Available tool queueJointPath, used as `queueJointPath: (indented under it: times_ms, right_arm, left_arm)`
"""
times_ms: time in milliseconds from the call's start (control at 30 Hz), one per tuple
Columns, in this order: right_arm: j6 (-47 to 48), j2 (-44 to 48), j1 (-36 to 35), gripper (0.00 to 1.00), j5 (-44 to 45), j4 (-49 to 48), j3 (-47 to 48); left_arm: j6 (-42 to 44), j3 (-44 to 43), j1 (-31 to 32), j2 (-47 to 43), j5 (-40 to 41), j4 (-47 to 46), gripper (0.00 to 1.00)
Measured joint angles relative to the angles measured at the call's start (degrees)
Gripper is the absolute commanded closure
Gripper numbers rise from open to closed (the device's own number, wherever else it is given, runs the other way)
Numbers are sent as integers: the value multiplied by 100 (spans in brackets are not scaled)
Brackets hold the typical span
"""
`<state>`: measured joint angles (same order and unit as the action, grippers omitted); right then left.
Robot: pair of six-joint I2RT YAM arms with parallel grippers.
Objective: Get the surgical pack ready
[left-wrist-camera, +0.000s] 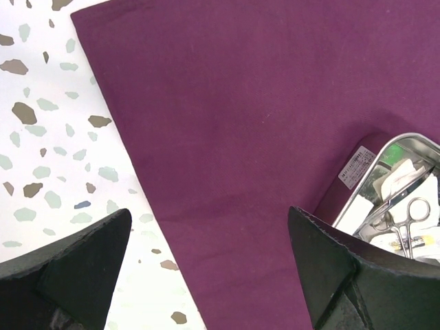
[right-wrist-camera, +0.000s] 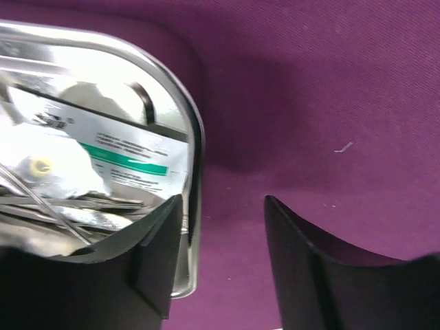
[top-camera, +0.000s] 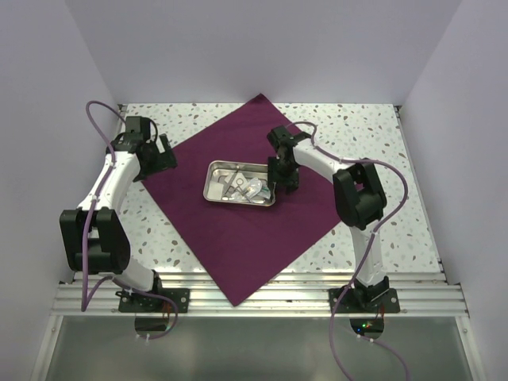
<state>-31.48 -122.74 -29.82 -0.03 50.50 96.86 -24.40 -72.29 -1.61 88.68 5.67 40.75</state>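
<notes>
The surgical pack [top-camera: 246, 238] is a deep purple drape spread flat as a diamond on the speckled table. A steel tray [top-camera: 213, 184] with instruments and packets sits on its middle. My left gripper [top-camera: 163, 155] hovers open over the drape's left edge [left-wrist-camera: 261, 137], with nothing between its fingers [left-wrist-camera: 210, 213]. My right gripper [top-camera: 284, 186] is low at the tray's right end. It is open [right-wrist-camera: 224, 199], one finger over the tray's inside and the other over the bare drape [right-wrist-camera: 309, 103]. The tray's rim [right-wrist-camera: 196, 137] stands in the gap, not pinched.
Inside the tray lie steel forceps [left-wrist-camera: 409, 220] and a white packet with a green stripe [right-wrist-camera: 130, 161]. White walls close in the table on three sides. An aluminium rail [top-camera: 262, 298] runs along the near edge, where the arm bases are bolted.
</notes>
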Motion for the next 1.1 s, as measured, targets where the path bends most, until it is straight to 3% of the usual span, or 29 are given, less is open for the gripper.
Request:
queueJointPath:
  times_ms: [100,467,600,833,967,1100]
  right_arm:
    - [-52,0,2,69,-76,-94,0]
    - [-92,0,44,71,-142,-168,0]
    - [-92,0,52,79,-142,-170,-2]
    - [-103,13,118,79,-142,-177,-44]
    - [-107,13,140,71,-131,-175,-52]
    - [-76,13,162,45,-111,-164,-55]
  left_arm:
    - [0,0,0,0,-55,0,1]
    - [0,0,0,0,-229,-2,1]
    - [0,0,0,0,-254,-4,1]
    - [0,0,0,0,-275,-48,1]
    - [0,0,0,0,-275,-70,1]
    - [2,0,0,0,-273,-81,1]
